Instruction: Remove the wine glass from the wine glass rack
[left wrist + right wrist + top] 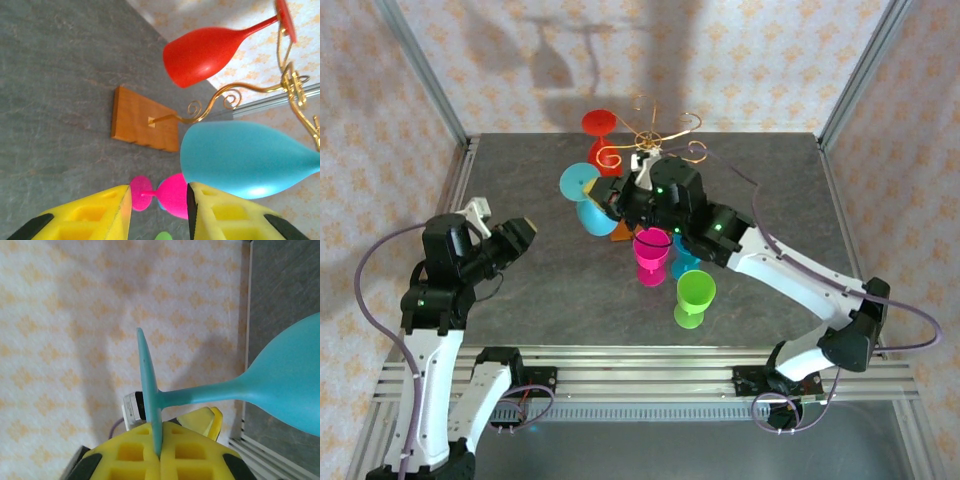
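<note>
Blue wine glass (pixel 280 380) is gripped by its foot disc between the closed fingers of the right end effector (pixel 160 440), upside down just beside the wine glass rack (pixel 145 120) (a red glass (pixel 210 55) hangs there). Nothing is held by the partly open left end effector (pixel 157 200).

Bright even light, soft shadows on back wall (pixel 570 55), sheen on red glass (pixel 205 52), jaws blurred

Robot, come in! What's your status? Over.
Right gripper shut on foot of blue wine glass. Left gripper open, empty. Red glass hanging on rack, close beside.
</note>
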`<state>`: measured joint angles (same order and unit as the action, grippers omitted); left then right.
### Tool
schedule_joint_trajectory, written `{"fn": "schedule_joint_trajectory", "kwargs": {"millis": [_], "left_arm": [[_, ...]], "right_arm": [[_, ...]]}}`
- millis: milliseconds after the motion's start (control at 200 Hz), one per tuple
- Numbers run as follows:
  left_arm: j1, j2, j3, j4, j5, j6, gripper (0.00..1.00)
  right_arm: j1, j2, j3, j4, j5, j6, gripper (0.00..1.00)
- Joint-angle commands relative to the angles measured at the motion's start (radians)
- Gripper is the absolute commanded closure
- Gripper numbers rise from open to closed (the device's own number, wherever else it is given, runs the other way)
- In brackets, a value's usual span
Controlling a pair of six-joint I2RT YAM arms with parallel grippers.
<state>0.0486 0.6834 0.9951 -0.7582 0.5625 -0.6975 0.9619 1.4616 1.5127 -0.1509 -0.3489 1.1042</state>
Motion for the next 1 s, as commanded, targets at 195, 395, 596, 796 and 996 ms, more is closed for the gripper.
{"fn": "schedule_joint_trajectory", "kwargs": {"millis": [195, 395, 596, 796, 996], "left_arm": [[0.01, -0.137, -0.072, -0.205, -0.061, 0.046, 0.65], [0.01, -0.237, -0.144, -0.299, -0.085, 0.022, 0.65], [0.01, -0.279, -0.158, -0.411, -0.091, 0.045, 0.65], [0.011, -0.279, -0.156, -0.454, -0.095, 0.051, 0.65], [0.01, -0.28, -0.176, -0.433, -0.072, 0.036, 0.65]], "right_arm": [[0.069, 0.053, 0.063, -0.181, -0.073, -0.302, 1.0], [0.12, 0.092, 0.055, -0.25, -0.037, -0.461, 1.0], [0.17, 0.137, 0.025, -0.252, -0.018, -0.589, 1.0], [0.243, 0.17, 0.026, -0.321, 0.088, -0.775, 1.0], [0.346, 0.166, -0.047, -0.295, 0.323, -0.961, 1.0]]}}
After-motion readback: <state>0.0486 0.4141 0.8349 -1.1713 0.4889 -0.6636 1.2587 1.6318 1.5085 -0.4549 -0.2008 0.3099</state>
